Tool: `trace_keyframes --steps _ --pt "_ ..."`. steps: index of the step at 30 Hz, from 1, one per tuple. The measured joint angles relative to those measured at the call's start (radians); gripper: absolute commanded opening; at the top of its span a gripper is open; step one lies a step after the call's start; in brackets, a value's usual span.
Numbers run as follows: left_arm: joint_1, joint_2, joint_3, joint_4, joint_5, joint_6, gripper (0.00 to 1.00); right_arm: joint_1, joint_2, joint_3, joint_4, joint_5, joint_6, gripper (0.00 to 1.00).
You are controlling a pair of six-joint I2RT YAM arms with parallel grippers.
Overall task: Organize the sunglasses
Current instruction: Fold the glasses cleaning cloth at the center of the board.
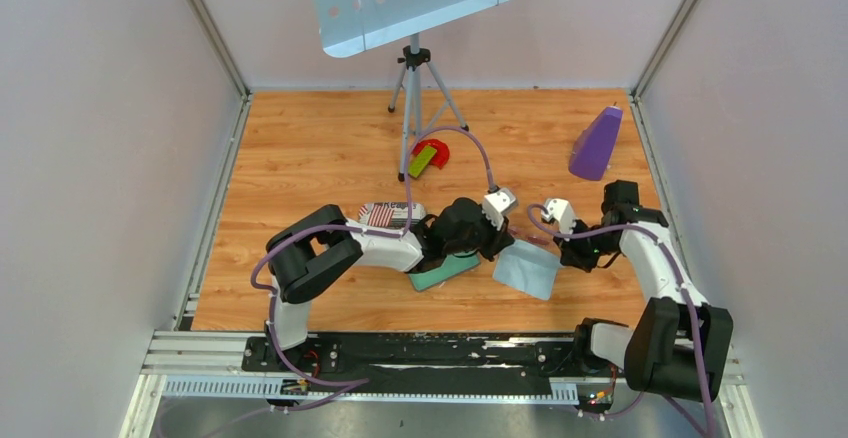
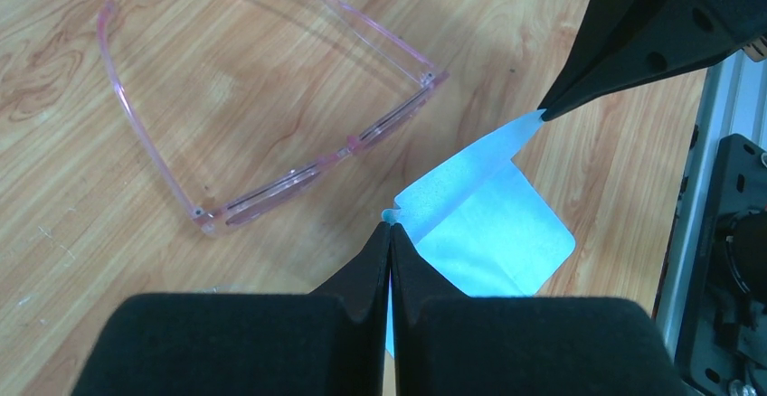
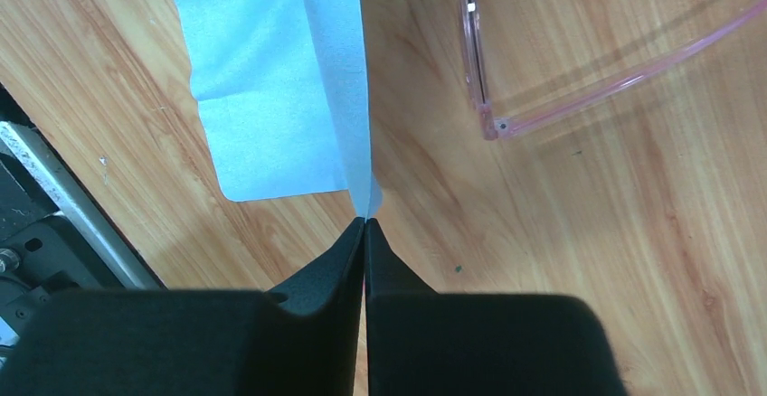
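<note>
The sunglasses [image 2: 312,168], thin and translucent pink with their arms unfolded, lie on the wooden table just beyond both grippers; one corner of the frame also shows in the right wrist view [image 3: 479,70]. A light blue cloth [image 2: 493,229] is lifted along one edge between the two grippers, the rest hanging to the table. My left gripper [image 2: 391,231] is shut on one corner of the cloth. My right gripper [image 3: 364,221] is shut on the opposite end of that edge of the cloth [image 3: 262,80]. In the top view the cloth [image 1: 527,270] sits between both arms.
A greenish-grey oblong case [image 1: 445,271] lies under the left arm. A flag-patterned item [image 1: 380,215] sits behind it. A red and green object [image 1: 428,156], a tripod stand [image 1: 415,78] and a purple wedge-shaped object [image 1: 596,143] stand further back. Walls close in both sides.
</note>
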Motion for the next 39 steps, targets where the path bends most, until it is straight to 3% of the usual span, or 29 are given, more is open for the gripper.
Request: trace_keyframes --steps 39 --pt "0.000 0.000 -0.064 -0.020 0.054 0.000 0.04 0.051 -0.040 -0.073 -0.074 -0.046 -0.038 0.08"
